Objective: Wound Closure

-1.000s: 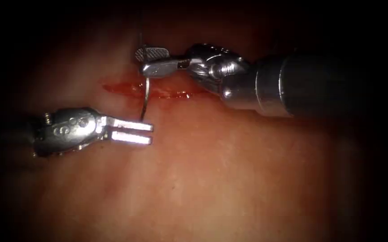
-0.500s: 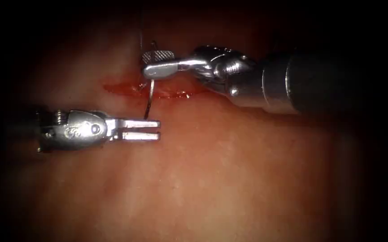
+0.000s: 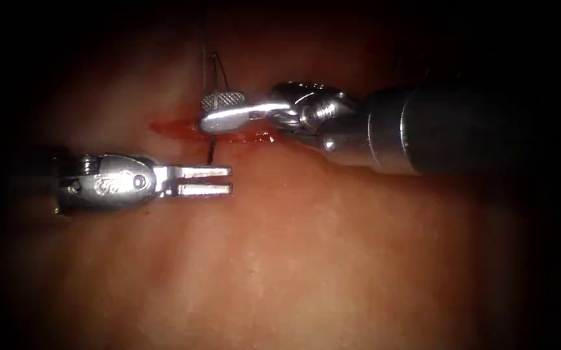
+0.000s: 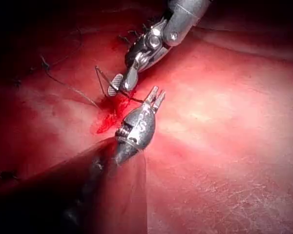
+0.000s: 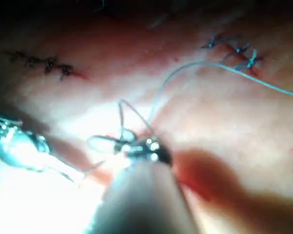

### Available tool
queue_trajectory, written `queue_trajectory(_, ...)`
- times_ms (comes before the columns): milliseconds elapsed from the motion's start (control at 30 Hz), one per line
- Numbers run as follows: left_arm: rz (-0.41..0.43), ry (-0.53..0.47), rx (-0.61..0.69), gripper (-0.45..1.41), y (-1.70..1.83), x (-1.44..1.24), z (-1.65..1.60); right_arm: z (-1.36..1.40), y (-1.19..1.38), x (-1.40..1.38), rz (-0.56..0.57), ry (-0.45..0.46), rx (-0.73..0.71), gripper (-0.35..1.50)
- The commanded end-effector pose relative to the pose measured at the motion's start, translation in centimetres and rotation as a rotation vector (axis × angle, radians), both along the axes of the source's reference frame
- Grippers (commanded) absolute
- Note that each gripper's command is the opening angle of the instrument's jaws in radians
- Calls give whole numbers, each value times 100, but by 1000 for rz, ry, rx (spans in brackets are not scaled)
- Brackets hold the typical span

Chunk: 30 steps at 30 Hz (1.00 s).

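**Right end effector lower, needle over the cut**

Since the earlier frame the right end effector (image 3: 225,111) dropped toward the cut (image 3: 228,133), clamped on the needle (image 3: 212,150) mid-curve. Needle runs under it, tip just above the left end effector (image 3: 205,181), slightly parted, empty. Needle: stiff, thin, slippery; grip the body, not the tip. Thread (image 5: 205,66) trails away.

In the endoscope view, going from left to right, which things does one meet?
Left tool, holding nothing, jaws slightly apart → red fluid at the cut's left end → right tool gripping the needle partway along its curve, over the cut; the needle's tip is free near the left tool.
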State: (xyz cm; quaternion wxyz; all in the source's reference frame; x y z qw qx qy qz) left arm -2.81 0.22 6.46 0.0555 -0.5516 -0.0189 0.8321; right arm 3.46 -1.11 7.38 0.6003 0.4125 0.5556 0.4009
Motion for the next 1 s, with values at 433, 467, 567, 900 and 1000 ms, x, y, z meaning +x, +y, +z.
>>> queue_trajectory(433, 14, 3, -2, -45, -3, -11, 10, 8, 12, 14, 78, -20, 2, 76)
queue_trajectory(467, 14, 3, -2, -45, -3, -11, 10, 8, 12, 14, 81, -22, 1, 73)
queue_trajectory(567, 14, 3, -2, -45, -3, -11, 10, 10, 13, 14, 85, -25, 1, 61)
queue_trajectory(900, 16, 2, -7, -45, -3, -10, 10, 11, 9, 11, 52, 3, 8, -35)
queue_trajectory(1000, 17, 2, -7, -45, -3, -10, 10, 11, 8, 11, 51, 3, 7, -35)
